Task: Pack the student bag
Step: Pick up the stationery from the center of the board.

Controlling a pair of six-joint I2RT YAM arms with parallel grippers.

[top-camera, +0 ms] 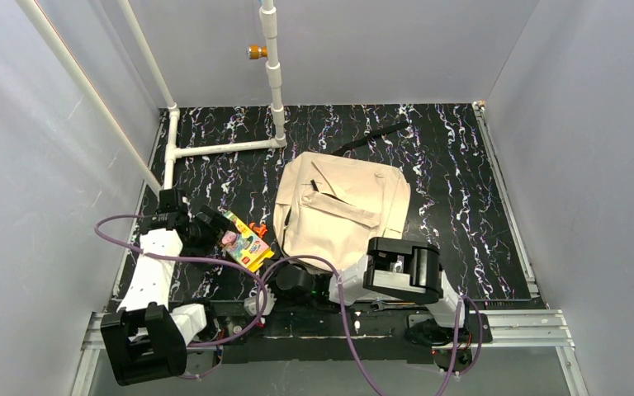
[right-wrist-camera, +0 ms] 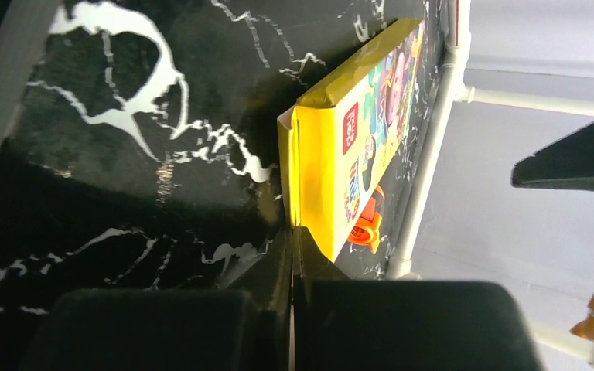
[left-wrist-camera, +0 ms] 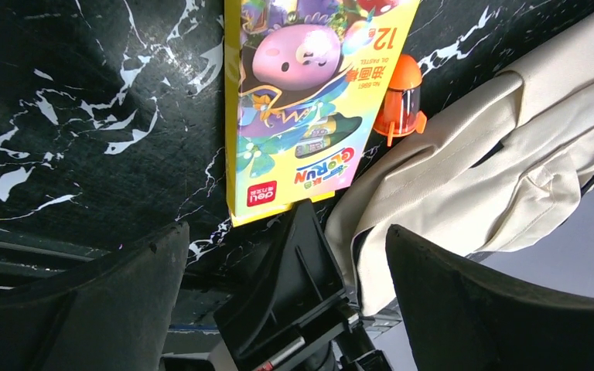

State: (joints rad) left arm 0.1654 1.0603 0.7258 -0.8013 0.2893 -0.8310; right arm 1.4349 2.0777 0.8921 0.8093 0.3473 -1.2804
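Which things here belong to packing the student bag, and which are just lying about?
For the job:
student bag
yellow oil-pastel box, beside the bag
small orange sharpener, probably also to be packed

Just there:
white pipe frame
brass fitting on the frame's upright

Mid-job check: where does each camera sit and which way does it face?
Top external: above and behind the robot, looking down on the student bag, left arm and right arm.
Left wrist: down past the open left gripper onto the yellow box and an orange item.
Right wrist: low, along the table past the shut right gripper at the yellow box's end.
All three show the yellow box.
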